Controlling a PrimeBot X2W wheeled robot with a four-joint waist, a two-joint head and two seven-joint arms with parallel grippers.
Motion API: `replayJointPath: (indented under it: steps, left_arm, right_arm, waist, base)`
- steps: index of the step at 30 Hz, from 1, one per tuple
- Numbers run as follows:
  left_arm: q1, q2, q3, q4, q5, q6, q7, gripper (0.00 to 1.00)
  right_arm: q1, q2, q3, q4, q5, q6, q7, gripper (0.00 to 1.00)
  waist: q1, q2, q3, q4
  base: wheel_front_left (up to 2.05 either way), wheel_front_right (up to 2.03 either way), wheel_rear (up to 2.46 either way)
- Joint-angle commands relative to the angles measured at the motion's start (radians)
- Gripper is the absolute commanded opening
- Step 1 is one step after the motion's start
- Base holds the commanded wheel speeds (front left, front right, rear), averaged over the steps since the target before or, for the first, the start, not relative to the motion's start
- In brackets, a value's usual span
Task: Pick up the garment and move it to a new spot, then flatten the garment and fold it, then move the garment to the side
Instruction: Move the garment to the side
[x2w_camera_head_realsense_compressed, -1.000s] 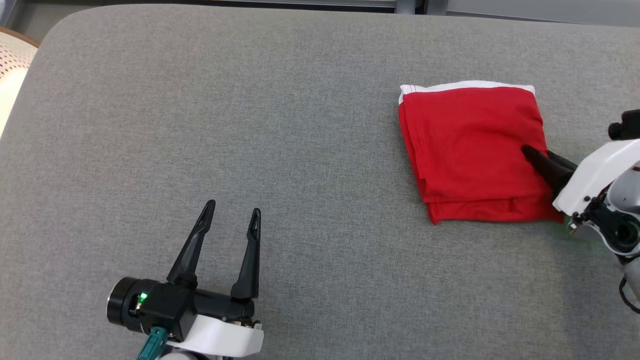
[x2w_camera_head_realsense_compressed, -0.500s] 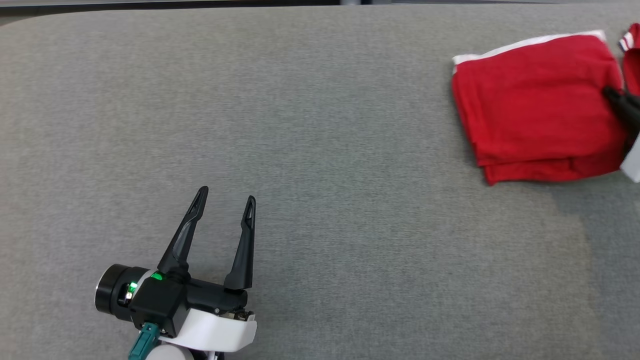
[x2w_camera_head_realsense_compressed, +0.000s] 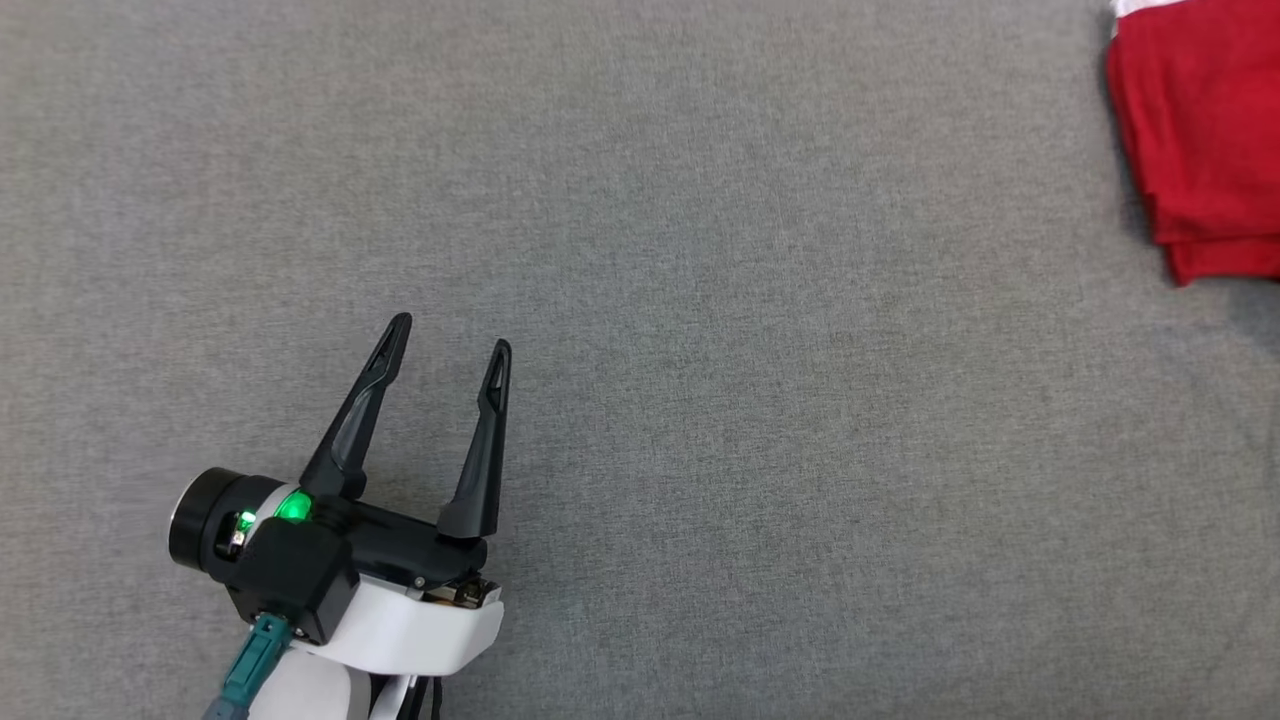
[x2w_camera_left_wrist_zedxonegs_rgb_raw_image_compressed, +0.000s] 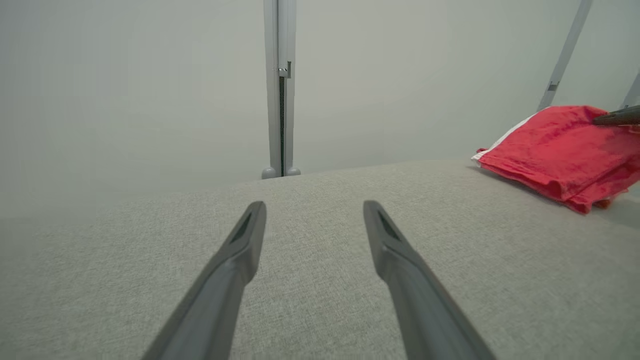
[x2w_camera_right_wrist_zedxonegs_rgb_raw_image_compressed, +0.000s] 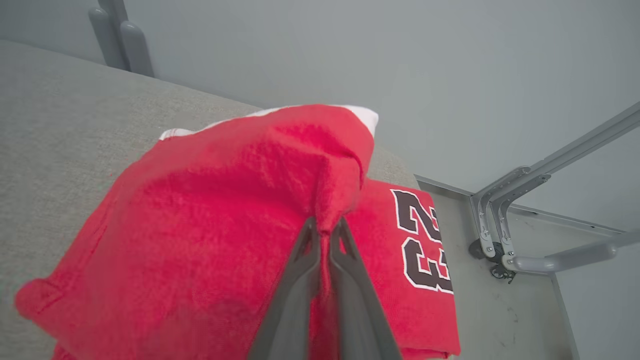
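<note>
- Well towards the left of the grey fabric-covered table, the left gripper hovers over bare cloth. Its two long dark fingers are spread wide and hold nothing, and a green light glows on its black body.
- Beyond the table's far edge, an upright grey metal post stands against a pale wall.
- Near the table's right edge lies the folded red T-shirt with a white sleeve edge, well apart from the left gripper.
- The right gripper has its jaws closed on a raised pinch of the T-shirt's red cloth.
- Just right of it, partly under the T-shirt, lies a red jersey with black, white-edged numbers reading "23".
- Off the table's right corner, a grey metal frame stands on the floor.
</note>
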Motion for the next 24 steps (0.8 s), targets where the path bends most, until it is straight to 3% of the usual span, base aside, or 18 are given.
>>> replayJointPath:
  steps: [1,10,11,12,13,14,15,17,18,24]
  left_arm:
    - [-0.024,0.004,0.006,0.004,-0.004,-0.01,-0.001,1.0]
    - [-0.046,0.017,0.011,0.012,-0.005,-0.042,-0.001,1.0]
    - [-0.049,0.017,0.012,0.011,-0.009,-0.044,-0.001,1.0]
    - [-0.049,0.017,0.012,0.011,-0.009,-0.044,-0.001,1.0]
    - [-0.053,0.016,0.013,0.01,-0.013,-0.045,-0.001,1.0]
    - [-0.055,0.016,0.014,0.01,-0.02,-0.047,-0.001,1.0]
    - [-0.057,0.015,0.015,0.009,-0.024,-0.048,-0.001,1.0]
    - [-0.061,0.014,0.016,0.006,-0.028,-0.05,-0.001,1.0]
    - [-0.062,0.014,0.016,0.007,-0.033,-0.051,-0.001,1.0]
    - [-0.053,0.01,0.012,0.025,-0.039,-0.051,-0.001,1.0]
  right_arm:
    - [-0.023,-0.003,-0.009,0.013,-0.02,-0.001,-0.012,0.0]
    - [-0.085,-0.013,-0.062,0.129,-0.183,-0.001,-0.027,0.0]
    - [-0.089,-0.018,-0.061,0.136,-0.212,-0.001,-0.033,0.07]
    - [-0.089,-0.018,-0.061,0.136,-0.212,-0.001,-0.033,0.07]
    - [-0.095,-0.019,-0.065,0.146,-0.234,-0.001,-0.037,0.17]
    - [-0.1,-0.02,-0.07,0.156,-0.261,-0.001,-0.042,0.2]
    - [-0.103,-0.017,-0.075,0.163,-0.282,-0.001,-0.047,0.34]
    - [-0.114,-0.008,-0.098,0.186,-0.325,-0.001,-0.056,0.47]
    - [-0.123,-0.006,-0.118,0.202,-0.35,-0.001,-0.063,1.0]
    - [-0.153,0.069,-0.253,0.291,-0.584,-0.001,-0.17,1.0]
  waist:
    - [0.0,0.0,0.029,-0.012]
    - [0.0,0.0,0.08,-0.004]
    - [0.0,0.0,0.084,-0.002]
    - [0.0,0.0,0.084,-0.002]
    - [0.0,0.0,0.087,0.0]
    - [0.0,0.0,0.089,0.001]
    - [0.0,0.0,0.091,0.002]
    - [0.0,0.0,0.093,0.004]
    - [0.0,0.0,0.093,0.004]
    - [0.0,0.0,0.046,0.004]
  base:
    - [0.0,0.0,0.0]
    - [0.0,0.0,0.0]
    - [0.0,0.0,0.0]
    - [0.0,0.0,0.0]
    - [0.0,0.0,0.0]
    - [0.0,0.0,0.0]
    - [0.0,0.0,0.0]
    - [0.0,0.0,0.0]
    - [0.0,0.0,0.0]
    - [0.0,0.0,0.0]
